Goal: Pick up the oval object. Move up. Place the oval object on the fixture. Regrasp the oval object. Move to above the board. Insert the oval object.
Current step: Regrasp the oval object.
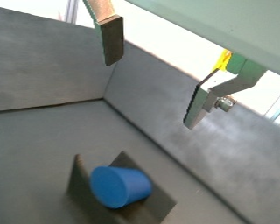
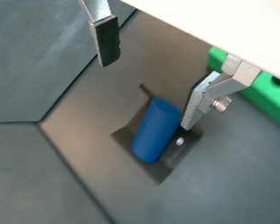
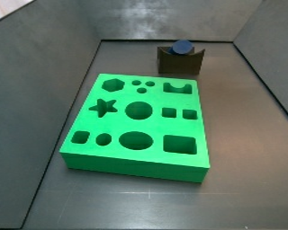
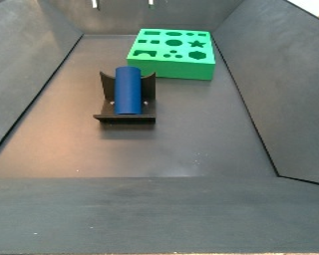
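The oval object (image 1: 116, 186) (image 2: 156, 129) is a blue peg resting in the notch of the dark fixture (image 1: 160, 207) (image 2: 168, 166). In both side views the oval object (image 3: 182, 48) (image 4: 128, 90) sits on the fixture (image 3: 179, 64) (image 4: 123, 118), free of any grip. My gripper (image 1: 153, 92) (image 2: 150, 94) hangs open above it, with the peg in its fixture below, between its silver fingers (image 1: 112, 42) (image 2: 106, 42). The green board (image 3: 153, 126) (image 4: 175, 64) lies apart from the fixture. I cannot make out the gripper in the side views.
Sloping grey walls (image 3: 39, 81) (image 4: 43, 80) enclose the floor on all sides. A green edge of the board (image 2: 265, 96) shows beside one finger. A yellow-green part (image 1: 224, 61) sits at one finger's mount.
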